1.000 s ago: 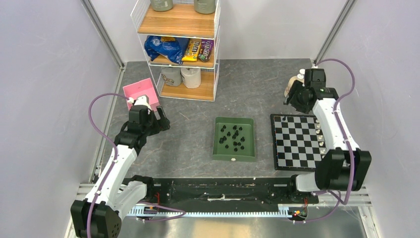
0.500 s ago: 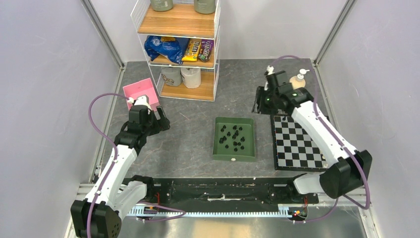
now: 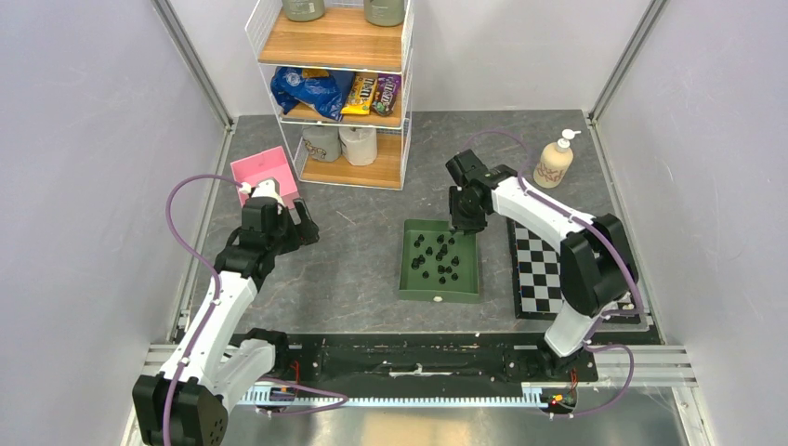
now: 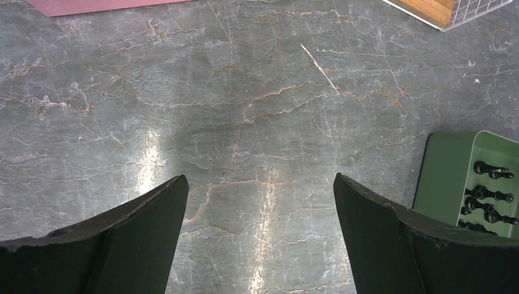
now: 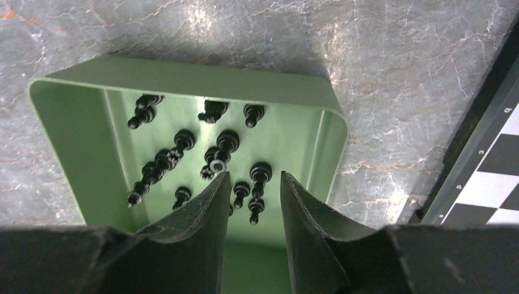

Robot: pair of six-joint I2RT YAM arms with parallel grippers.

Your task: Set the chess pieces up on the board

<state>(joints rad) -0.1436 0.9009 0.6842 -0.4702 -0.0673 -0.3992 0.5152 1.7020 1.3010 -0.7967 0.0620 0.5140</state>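
**Chess pieces** (image 3: 437,255): black, a loose scatter, all upright, all inside the tray (image 3: 409,283). They sit mostly in its far and middle parts. One white mark is on the tray's near wall.

**Tray:** green, rectangular, at mid-table.

**Board** (image 3: 534,279): checkered with a dark border, flat on the table (image 3: 372,186). It lies just right of the tray, with a narrow strip of table between them. Its right part is hidden under the right arm.

**Right gripper** (image 5: 252,177): above the tray's far right part, pointing down. Its fingers are a little apart. Black pieces show in the gap below them, and none is clamped.

**Left gripper** (image 4: 260,179): well left of the tray, over bare table. Its fingers are wide apart and hold nothing.

**Bottle** (image 3: 555,163): cream pump bottle, upright, beyond the board's far edge.

**Box** (image 3: 265,172): pink, at the far left of the table, beyond the left gripper.

**Shelf** (image 3: 339,42): wire and wood, at the far middle, holding snack bags and rolls
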